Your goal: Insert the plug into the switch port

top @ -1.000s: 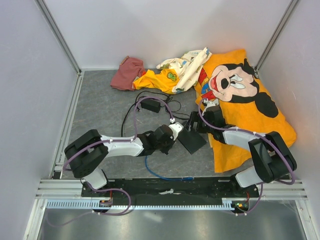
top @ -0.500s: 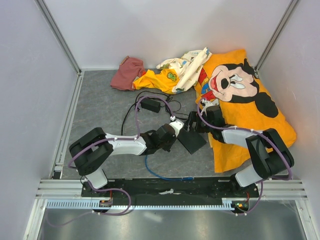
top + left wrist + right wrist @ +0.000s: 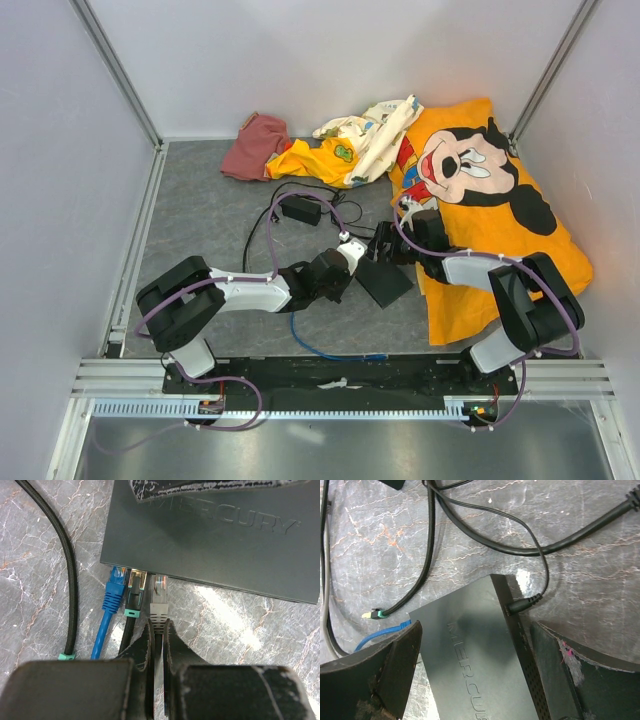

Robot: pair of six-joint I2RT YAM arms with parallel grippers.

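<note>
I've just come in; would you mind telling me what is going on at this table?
The left gripper is pinching the boot of a grey plug, whose clear tip sits at a port mouth on the Mercury switch; whether it is fully seated isn't clear. A blue plug and a black plug occupy the two ports beside it. The right gripper straddles the switch, one finger at each side, seemingly steadying it.

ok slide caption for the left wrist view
Left gripper pinching a grey plug at the Mercury switch, beside the blue plug and a black plug
</note>
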